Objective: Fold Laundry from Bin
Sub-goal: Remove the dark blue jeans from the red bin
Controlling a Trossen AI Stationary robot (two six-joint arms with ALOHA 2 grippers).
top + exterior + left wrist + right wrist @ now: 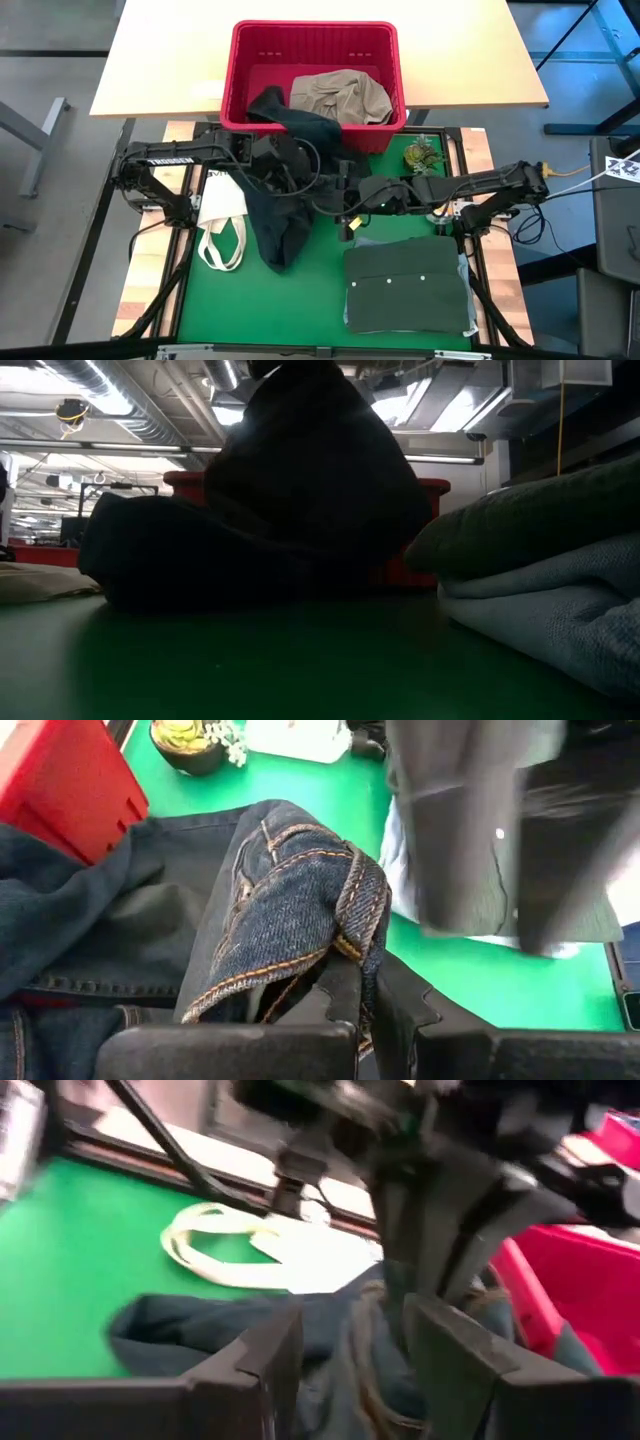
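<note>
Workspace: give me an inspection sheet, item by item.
Surface: green mat on the work table.
Job's things: dark jeans trail from the red bin onto the mat; khaki garment in the bin; folded dark green piece on a pale one.
Clutter: white tote bag; small potted plant.
Grippers: left gripper shut on the jeans' waistband; right gripper open, straddling the jeans beside it.
Cables: black leads along both arms; yellow cable at right.
Surroundings: pale table behind the bin.

Dark jeans (pixel 270 510) hide part of the bin (pixel 435 490).
</note>
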